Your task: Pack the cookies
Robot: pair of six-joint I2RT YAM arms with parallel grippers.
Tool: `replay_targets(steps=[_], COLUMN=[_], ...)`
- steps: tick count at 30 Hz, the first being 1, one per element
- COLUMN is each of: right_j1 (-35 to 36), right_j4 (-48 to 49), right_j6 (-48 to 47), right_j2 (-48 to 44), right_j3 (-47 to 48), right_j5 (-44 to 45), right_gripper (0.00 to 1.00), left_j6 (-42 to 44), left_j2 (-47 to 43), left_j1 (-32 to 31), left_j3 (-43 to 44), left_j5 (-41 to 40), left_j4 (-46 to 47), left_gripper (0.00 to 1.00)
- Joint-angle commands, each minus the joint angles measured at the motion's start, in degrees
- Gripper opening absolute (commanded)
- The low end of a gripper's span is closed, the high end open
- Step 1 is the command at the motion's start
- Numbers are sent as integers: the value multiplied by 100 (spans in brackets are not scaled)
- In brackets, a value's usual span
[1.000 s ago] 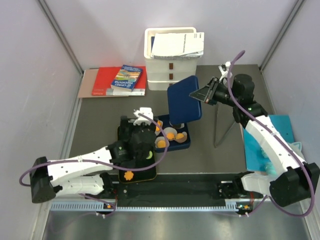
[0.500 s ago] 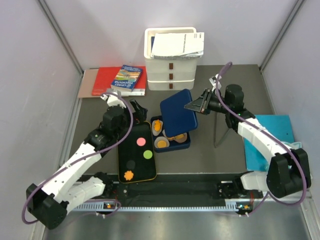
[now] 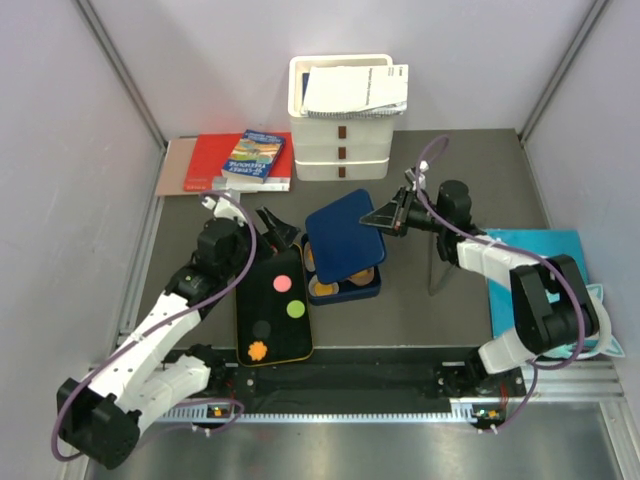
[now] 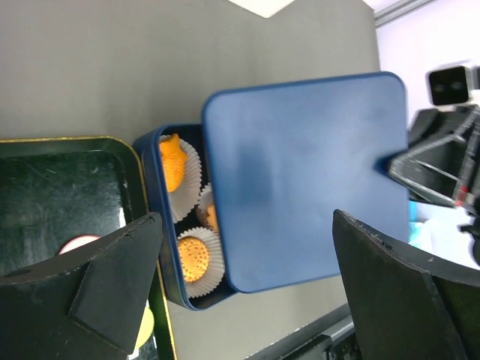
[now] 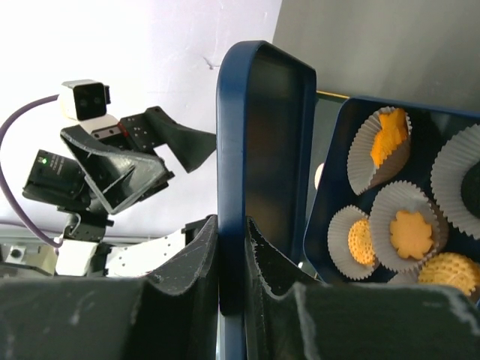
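Dark grey worktop carries everything I am working with. Directly under the left jaws, which stand wide apart and empty, lies the black tray. Ahead of them the navy lid covers most of the blue tin.

The right jaws are clamped on the lid's edge, one finger on each face. In the right wrist view the lid stands nearly on edge between them, with the tin open just beyond.

Several orange cookies sit in white pleated paper cups inside the tin. Four more lie loose on the tray, under and behind the left jaws: a pink cookie, a green cookie, a black cookie and an orange flower-edged cookie.

I judge the packing part unfinished, so the lid step matters. I would keep the pinch firm and hold the lid clear of the opening while the loose four go in. When closing, I would square its corners to the tin and lower it flat, so the rim does not crush a cup.
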Motion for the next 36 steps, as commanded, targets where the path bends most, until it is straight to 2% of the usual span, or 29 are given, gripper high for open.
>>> replay_targets(steps=[1,15,23,32,36], right_j1=[-38,-170,-179,-205,-276], right_j4=[1219,1949,2476,3767,4733], right_j6=[384,332,472,1087,1859], right_j2=[291,1048,1452,1988,2208], right_j3=[-81,-582,-837,-1241,-1347], right_j5=[-235,-296,-226,-138,-156], right_gripper=[0,0,0,0,0], left_j6=[-92,-241,-224,-153,-153], left_j2=[-132,43,210,518,571], left_j1=[45,53,53,53,53], left_j3=[-114,-457,-510,-501,-501], left_j5=[183,288,323,411,403], left_j4=[341,473,587,763,842], left_gripper=[99,99,93,80,78])
